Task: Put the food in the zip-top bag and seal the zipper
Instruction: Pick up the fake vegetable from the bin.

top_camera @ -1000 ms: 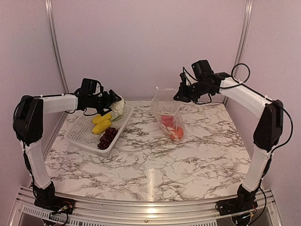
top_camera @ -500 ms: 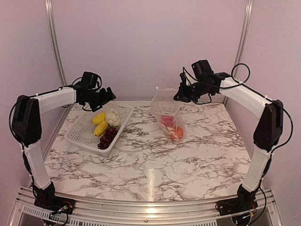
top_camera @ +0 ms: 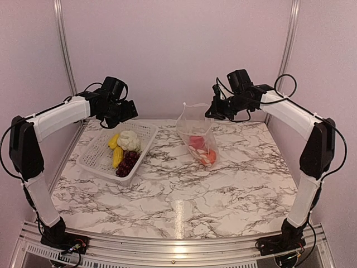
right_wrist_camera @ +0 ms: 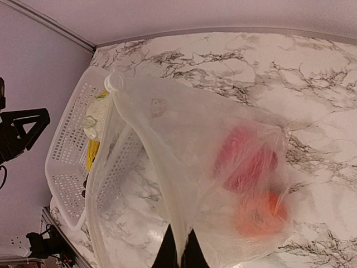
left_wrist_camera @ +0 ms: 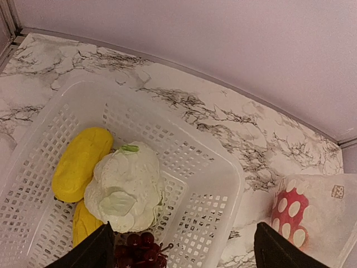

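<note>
My left gripper is open and empty, raised above the far end of the white basket. In the basket lie the white cauliflower, two yellow pieces and the dark grape bunch. In the left wrist view my gripper hangs over the cauliflower, the yellow pieces and the grapes. My right gripper is shut on the mouth edge of the clear zip-top bag and holds it up. The red pepper and orange fruit lie inside. The zipper strip hangs open.
The basket stands at the back left, near the wall and the left frame post. The bag's bottom rests on the marble table at the back middle. The bag shows at the right edge of the left wrist view.
My left gripper let go of the cauliflower, which dropped into the basket next to the yellow pieces. The gripper stayed wide open and rose up and back. The right arm and bag stayed still.
</note>
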Motion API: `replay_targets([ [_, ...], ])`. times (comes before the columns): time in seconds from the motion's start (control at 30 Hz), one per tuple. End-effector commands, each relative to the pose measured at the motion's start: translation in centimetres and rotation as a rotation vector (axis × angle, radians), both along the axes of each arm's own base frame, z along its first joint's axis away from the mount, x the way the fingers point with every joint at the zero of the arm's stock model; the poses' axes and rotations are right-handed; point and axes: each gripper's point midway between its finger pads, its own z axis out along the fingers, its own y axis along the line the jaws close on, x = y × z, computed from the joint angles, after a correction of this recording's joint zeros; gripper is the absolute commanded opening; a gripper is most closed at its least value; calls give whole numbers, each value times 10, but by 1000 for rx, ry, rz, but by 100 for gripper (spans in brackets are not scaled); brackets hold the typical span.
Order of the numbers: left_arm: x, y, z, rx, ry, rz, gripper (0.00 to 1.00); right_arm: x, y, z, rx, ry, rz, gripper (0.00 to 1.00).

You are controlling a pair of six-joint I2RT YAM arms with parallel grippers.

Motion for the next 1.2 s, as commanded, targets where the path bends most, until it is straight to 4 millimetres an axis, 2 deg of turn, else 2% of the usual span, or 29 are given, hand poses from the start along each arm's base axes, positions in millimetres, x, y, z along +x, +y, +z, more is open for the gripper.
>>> replay_targets([
  [0.0, -23, 9, -28, -108, 148, 80, 86, 3, 5, 9, 9, -22, 15, 0],
  [0.17, -28, 19, -44, -200, 164, 98, 82, 1, 4, 6, 6, -18, 11, 0],
  [0.43, -29, 52, -82, -172, 227, 169, 80, 0, 1, 6, -2, -21, 1, 0],
  [0.7, -11, 46, -96, -221, 237, 148, 79, 0, 0, 7, -3, -19, 1, 0],
  [1.17, 11, 55, -129, -161, 301, 153, 77, -3, -3, 9, -10, -17, -10, 0],
])
